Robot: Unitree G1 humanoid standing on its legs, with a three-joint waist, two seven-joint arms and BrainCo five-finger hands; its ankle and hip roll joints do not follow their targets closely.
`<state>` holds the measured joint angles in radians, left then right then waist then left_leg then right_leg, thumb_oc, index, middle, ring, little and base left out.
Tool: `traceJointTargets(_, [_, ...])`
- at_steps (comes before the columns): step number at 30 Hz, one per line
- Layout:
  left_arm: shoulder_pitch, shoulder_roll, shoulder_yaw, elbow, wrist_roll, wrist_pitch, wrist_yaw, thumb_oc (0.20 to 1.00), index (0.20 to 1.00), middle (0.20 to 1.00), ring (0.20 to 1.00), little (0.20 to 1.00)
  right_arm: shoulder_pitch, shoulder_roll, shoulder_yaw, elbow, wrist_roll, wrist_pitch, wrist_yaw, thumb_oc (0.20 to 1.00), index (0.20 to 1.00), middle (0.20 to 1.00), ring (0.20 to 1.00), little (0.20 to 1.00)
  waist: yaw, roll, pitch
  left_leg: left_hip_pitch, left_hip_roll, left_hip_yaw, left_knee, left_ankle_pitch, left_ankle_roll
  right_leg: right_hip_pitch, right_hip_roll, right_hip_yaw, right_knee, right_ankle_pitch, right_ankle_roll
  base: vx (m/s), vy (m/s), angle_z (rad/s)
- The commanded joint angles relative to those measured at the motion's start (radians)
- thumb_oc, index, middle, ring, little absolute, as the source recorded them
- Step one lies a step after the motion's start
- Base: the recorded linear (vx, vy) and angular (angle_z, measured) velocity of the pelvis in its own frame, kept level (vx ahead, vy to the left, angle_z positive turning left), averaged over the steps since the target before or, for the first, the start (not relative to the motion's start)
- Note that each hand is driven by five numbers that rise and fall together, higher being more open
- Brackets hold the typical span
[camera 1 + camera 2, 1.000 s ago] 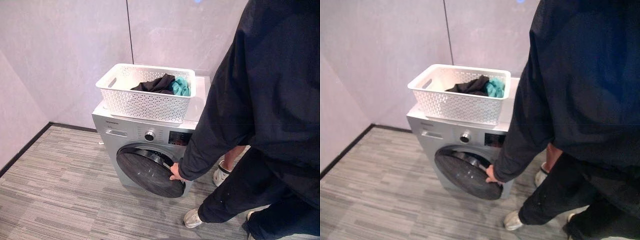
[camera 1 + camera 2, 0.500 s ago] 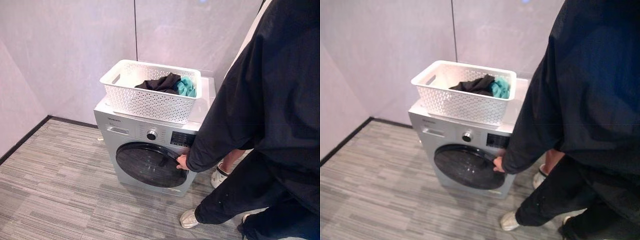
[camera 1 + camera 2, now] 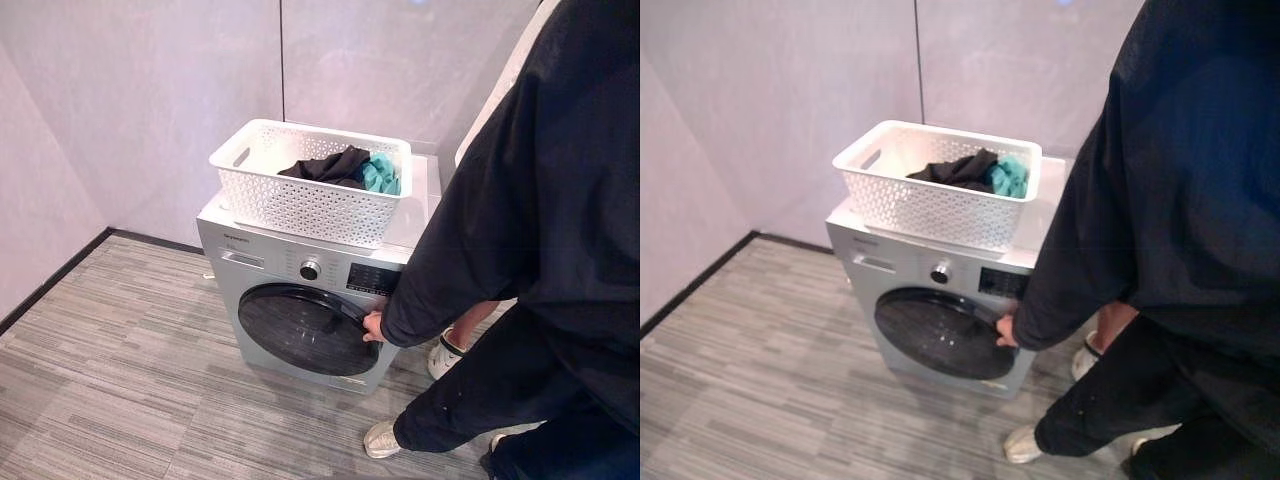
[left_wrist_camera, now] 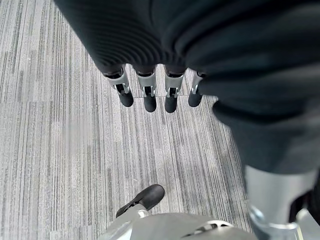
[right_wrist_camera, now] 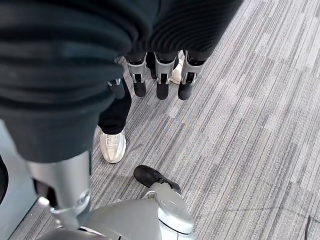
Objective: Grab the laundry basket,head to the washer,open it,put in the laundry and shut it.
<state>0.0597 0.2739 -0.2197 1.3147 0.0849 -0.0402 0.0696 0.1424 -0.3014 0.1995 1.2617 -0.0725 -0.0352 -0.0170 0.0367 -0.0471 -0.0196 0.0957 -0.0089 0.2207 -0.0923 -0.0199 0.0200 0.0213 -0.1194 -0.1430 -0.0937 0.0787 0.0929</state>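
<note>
Fingers of the left robot hand (image 4: pixel 145 92) hang straight and relaxed over the grey striped floor (image 4: pixel 60 150) in the left wrist view, holding nothing; the row of dark tips sits in the upper middle of that frame. The right robot hand (image 5: pixel 160 80) shows the same in its own wrist view: fingers straight, loosely spread, empty, at the upper middle of the frame, with a white shoe (image 5: pixel 112 145) on the floor at centre left.

In the eye views a person (image 3: pixel 540 230) in dark clothes fills the right side of the frame, bent forward. The person's hand (image 3: pixel 373 325) rests on the right edge of the round dark door (image 3: pixel 300 330) of the washer (image 3: pixel 260 270), just right of centre. The door lies flat against the washer front. A knob (image 3: pixel 310 270) and a dark panel (image 3: pixel 370 280) sit on the front above the door.

On top of the washer, at upper centre of the frame, stands the white perforated basket (image 3: pixel 300 205), upright, with a cut-out handle at its left end. Inside it, toward the right end, lies the laundry: a black cloth (image 3: pixel 325 165) and, touching it on the right, a teal cloth (image 3: pixel 380 175). Neither robot hand is near the basket.

Behind the washer, pale wall panels (image 3: pixel 150 90) fill the top of the frame, meeting the floor at a dark skirting line at lower left.
</note>
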Motion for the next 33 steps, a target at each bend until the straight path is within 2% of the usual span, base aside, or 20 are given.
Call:
traceJointTargets(1, [-0.065,0.009,0.016,0.060,-0.012,-0.003,0.005,1.000,1.000,1.000,1.000,1.000,-0.051,-0.013,0.024,0.037,0.005,0.001,-0.009,1.000,1.000,1.000,1.000,1.000,-0.001,-0.022,0.005,-0.059,-0.017,-0.107,0.005,0.003,-0.027,0.019,-0.063,-0.037,0.020,-0.008,0.079,-0.02,-0.030,0.09])
traceJointTargets(12, [-0.060,0.019,0.031,0.068,-0.017,0.001,0.009,1.000,1.000,1.000,1.000,1.000,-0.024,-0.010,0.033,-0.038,0.008,-0.004,-0.010,1.000,1.000,1.000,1.000,1.000,-0.004,-0.023,-0.003,-0.069,-0.009,-0.116,0.005,0.017,-0.038,0.021,-0.059,-0.051,0.017,-0.009,0.071,-0.01,-0.013,0.04])
traceJointTargets(16, [-0.056,0.024,0.043,0.066,-0.014,0.003,0.018,1.000,1.000,1.000,1.000,1.000,-0.013,-0.027,0.025,-0.100,-0.011,-0.005,-0.034,1.000,1.000,1.000,1.000,1.000,-0.005,-0.021,-0.005,-0.071,-0.006,-0.112,0.005,0.019,-0.039,0.018,-0.057,-0.048,0.018,-0.008,0.071,0.00,0.000,0.00])
traceJointTargets(19, [-0.047,0.024,0.059,0.057,-0.011,0.001,0.032,1.000,1.000,1.000,1.000,1.000,0.006,-0.054,-0.024,-0.175,-0.021,-0.005,-0.085,1.000,1.000,1.000,1.000,1.000,-0.012,-0.016,-0.004,-0.067,-0.005,-0.109,0.005,0.017,-0.039,0.018,-0.056,-0.044,0.018,-0.007,0.072,0.00,0.000,0.00])
traceJointTargets(23, [-0.045,0.012,0.054,0.049,-0.021,-0.008,0.041,1.000,1.000,1.000,1.000,1.000,-0.012,-0.063,-0.061,-0.142,0.018,-0.014,-0.112,1.000,1.000,1.000,1.000,1.000,-0.013,-0.009,-0.001,-0.065,-0.006,-0.112,0.005,0.016,-0.038,0.022,-0.059,-0.045,0.017,-0.006,0.073,0.00,0.000,0.00])
traceJointTargets(33, [-0.060,-0.001,0.030,0.060,-0.026,-0.009,0.045,1.000,1.000,1.000,1.000,1.000,-0.051,-0.051,-0.040,-0.059,0.035,-0.020,-0.118,1.000,1.000,1.000,1.000,1.000,-0.008,-0.006,0.002,-0.074,-0.009,-0.121,0.005,0.020,-0.041,0.021,-0.064,-0.058,0.015,-0.004,0.074,0.00,0.000,0.00])
